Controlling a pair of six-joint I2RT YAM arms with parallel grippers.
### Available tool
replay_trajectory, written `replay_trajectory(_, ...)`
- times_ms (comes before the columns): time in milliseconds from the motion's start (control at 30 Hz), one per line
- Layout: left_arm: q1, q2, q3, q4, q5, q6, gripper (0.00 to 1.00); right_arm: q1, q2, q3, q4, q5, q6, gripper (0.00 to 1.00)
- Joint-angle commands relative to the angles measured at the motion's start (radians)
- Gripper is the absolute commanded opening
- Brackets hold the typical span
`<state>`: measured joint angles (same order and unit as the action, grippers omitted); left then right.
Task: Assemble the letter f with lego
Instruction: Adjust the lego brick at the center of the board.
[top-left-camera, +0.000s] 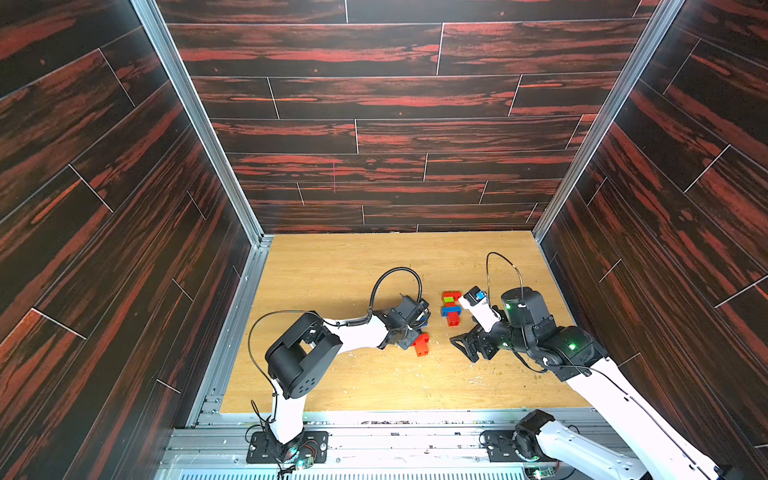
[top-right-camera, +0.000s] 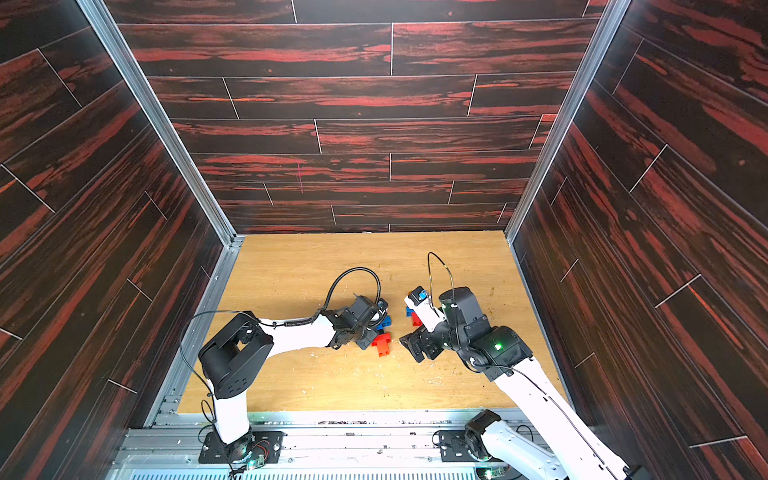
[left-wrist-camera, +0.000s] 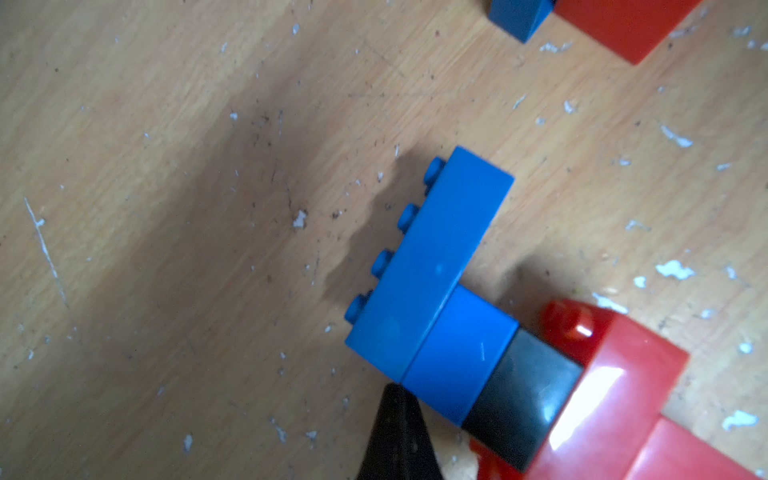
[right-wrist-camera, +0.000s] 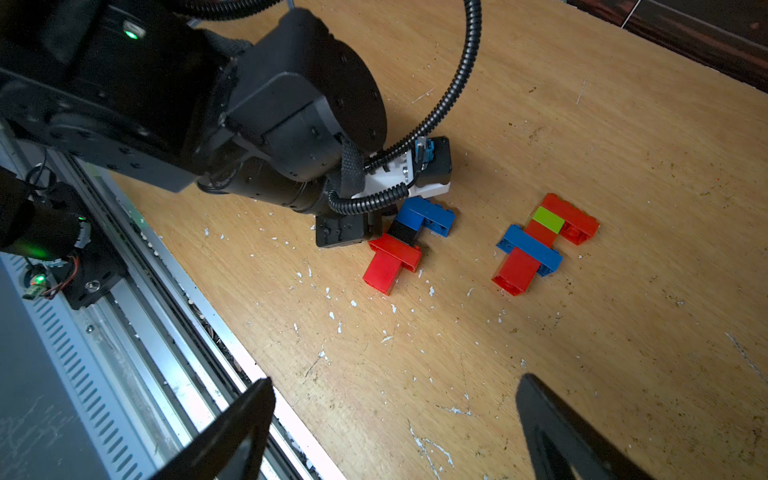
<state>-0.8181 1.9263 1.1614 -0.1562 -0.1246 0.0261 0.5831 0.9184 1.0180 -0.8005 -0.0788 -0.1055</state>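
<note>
Two lego builds lie flat on the wooden table (top-left-camera: 332, 270). The nearer build joins an oblong blue brick (left-wrist-camera: 436, 253), a square blue brick (left-wrist-camera: 461, 357), a black brick (left-wrist-camera: 523, 395) and red bricks (right-wrist-camera: 392, 259). My left gripper (left-wrist-camera: 395, 392) is shut with nothing between its fingers, and its tip rests against the seam of the two blue bricks. From above, the left gripper (top-left-camera: 409, 336) covers most of this build, leaving only its red end (top-left-camera: 422, 345) showing. The second build (right-wrist-camera: 536, 249), red and blue with one lime green brick (right-wrist-camera: 548, 220), lies apart to the right. My right gripper (right-wrist-camera: 395, 386) hangs open over bare table.
Dark wood-patterned walls close in the back and both sides. A metal rail (top-left-camera: 374, 428) runs along the table's front edge by the arm bases. The right arm's wrist camera (top-right-camera: 417, 297) overlaps the second build (top-right-camera: 413, 316) in a top view. White flecks dot the tabletop.
</note>
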Motion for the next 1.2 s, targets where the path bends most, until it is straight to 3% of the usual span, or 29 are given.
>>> replay_trajectory(0, 0.005, 0.015, 0.031, -0.011, 0.012, 0.014, 0.00, -0.002, -0.009, 0.001, 0.002, -0.007, 0.004, 0.94)
replay_trajectory(533, 0.015, -0.030, -0.004, -0.028, -0.045, 0.026, 0.00, -0.002, -0.015, 0.006, -0.002, -0.012, 0.013, 0.94)
replay_trajectory(667, 0.022, -0.116, -0.039, -0.055, -0.079, 0.024, 0.00, -0.002, -0.013, 0.003, 0.001, -0.018, 0.014, 0.94)
replay_trajectory(867, 0.006, -0.238, -0.072, -0.156, -0.029, 0.007, 0.00, -0.002, -0.023, -0.007, 0.008, -0.019, 0.016, 0.94)
replay_trajectory(1167, -0.118, -0.462, -0.230, -0.141, 0.048, -0.122, 0.00, -0.002, -0.041, -0.011, -0.005, -0.006, 0.008, 0.94)
